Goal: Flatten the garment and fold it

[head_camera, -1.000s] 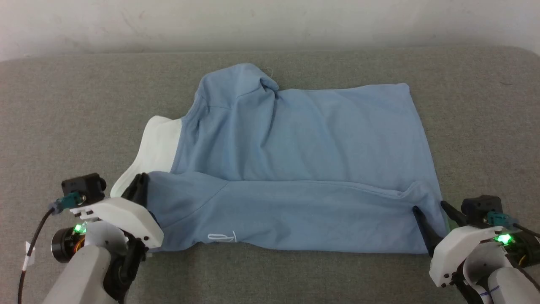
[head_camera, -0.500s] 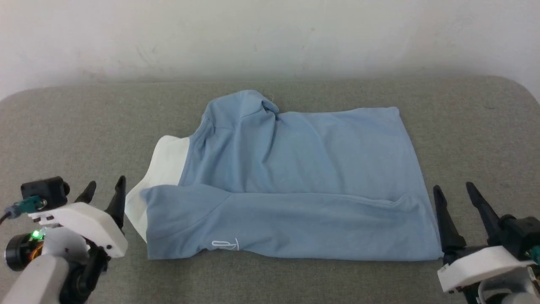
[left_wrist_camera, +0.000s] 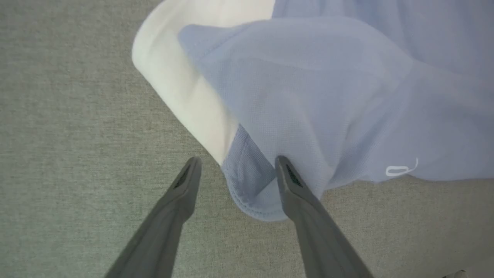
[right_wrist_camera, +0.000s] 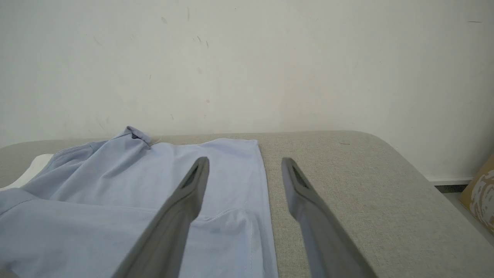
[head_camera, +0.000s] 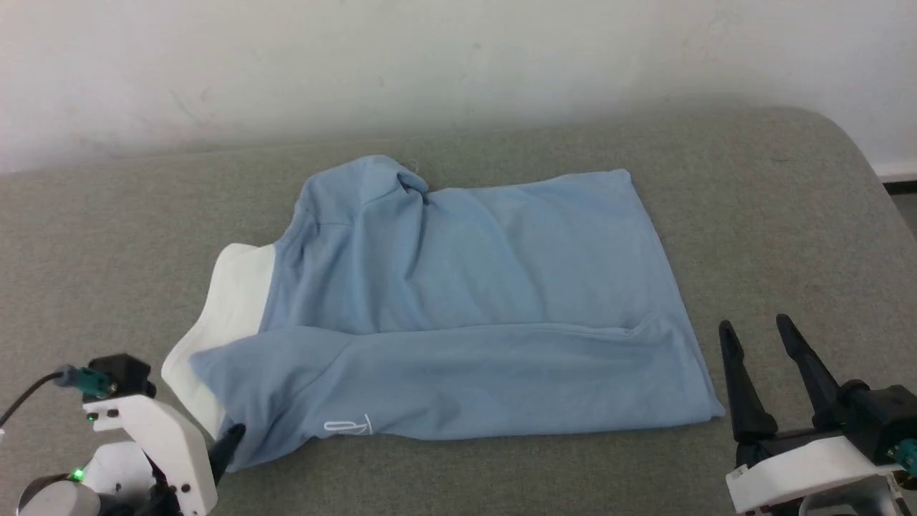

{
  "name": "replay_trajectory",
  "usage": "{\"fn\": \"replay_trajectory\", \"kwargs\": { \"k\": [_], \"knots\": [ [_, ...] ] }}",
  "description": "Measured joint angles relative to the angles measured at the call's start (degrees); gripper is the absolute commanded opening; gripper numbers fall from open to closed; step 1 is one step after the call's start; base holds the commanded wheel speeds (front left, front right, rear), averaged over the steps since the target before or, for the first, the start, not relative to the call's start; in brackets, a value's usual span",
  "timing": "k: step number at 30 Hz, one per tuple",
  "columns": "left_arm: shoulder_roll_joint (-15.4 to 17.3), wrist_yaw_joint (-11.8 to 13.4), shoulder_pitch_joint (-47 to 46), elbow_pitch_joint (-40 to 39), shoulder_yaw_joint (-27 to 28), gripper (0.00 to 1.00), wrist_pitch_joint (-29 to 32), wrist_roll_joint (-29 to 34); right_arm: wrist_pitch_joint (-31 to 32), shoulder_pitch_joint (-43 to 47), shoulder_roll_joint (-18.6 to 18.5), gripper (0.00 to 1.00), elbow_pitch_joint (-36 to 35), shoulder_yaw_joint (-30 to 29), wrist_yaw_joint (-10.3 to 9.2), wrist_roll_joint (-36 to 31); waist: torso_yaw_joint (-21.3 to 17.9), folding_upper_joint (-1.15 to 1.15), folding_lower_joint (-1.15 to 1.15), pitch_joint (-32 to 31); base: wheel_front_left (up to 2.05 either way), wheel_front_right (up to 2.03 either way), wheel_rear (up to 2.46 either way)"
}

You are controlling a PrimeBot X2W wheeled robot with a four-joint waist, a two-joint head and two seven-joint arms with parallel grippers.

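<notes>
The garment, a light blue polo shirt, lies on the grey padded surface. Its near long edge is folded over toward the middle. The white collar points left and the white script sits near the front edge. My left gripper is at the garment's near-left corner. In the left wrist view it stands open, the sleeve hem lying between its fingers, not pinched. My right gripper stands open just right of the near-right corner, off the cloth. Seen from its wrist, it hovers by the garment's hem edge.
A pale wall runs along the back of the surface. The surface rounds off at the right edge, with dark floor beyond. A brown patterned object stands on the floor off to the right.
The left gripper has let go of the garment's near-left corner, drawn back and returned to it, open. The right gripper has drawn off the near-right corner. The head view has shifted.
</notes>
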Motion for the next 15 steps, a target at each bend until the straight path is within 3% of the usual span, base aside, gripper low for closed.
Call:
{"fn": "replay_trajectory", "kwargs": {
  "k": [9, 10, 12, 13, 15],
  "knots": [
    [-2.2, -1.1, -3.5, 6.6, -3.3, 1.0, 3.7, -0.5, 0.6, -0.9, 0.2, 1.0, 0.8, 0.9, 0.0, 1.4, -2.3, 0.0, 0.0, 2.9, 0.0, 0.0, 0.0],
    [-2.3, -1.5, -4.0, 7.3, -3.6, 0.8, 4.1, -0.6, 1.0, -1.1, 0.2, 1.0, 1.1, 0.9, 0.0, 1.4, -2.5, 0.0, -0.01, 3.1, 0.0, 0.0, 0.0],
    [-2.5, -2.2, -4.8, 8.7, -3.6, 0.06, 4.3, -0.9, 2.4, -1.3, -0.3, 1.0, 1.8, 1.2, 0.0, 2.2, -2.9, 0.0, -0.01, 3.3, 0.0, 0.0, 0.0],
    [-2.6, -2.4, -5.1, 9.4, -3.7, 0.0, 4.3, -1.1, 3.2, -1.3, -0.7, 1.0, 2.2, 1.4, 0.0, 2.9, -3.0, 0.0, -0.01, 3.4, 0.0, 0.0, 0.0],
    [-2.8, -2.9, -5.6, 10.4, -3.6, 0.0, 4.2, -1.2, 4.7, -1.6, -1.7, 1.0, 3.0, 1.6, 0.0, 4.6, -3.0, 0.0, -0.01, 3.3, 0.0, 0.0, 0.0]
  ]
}}
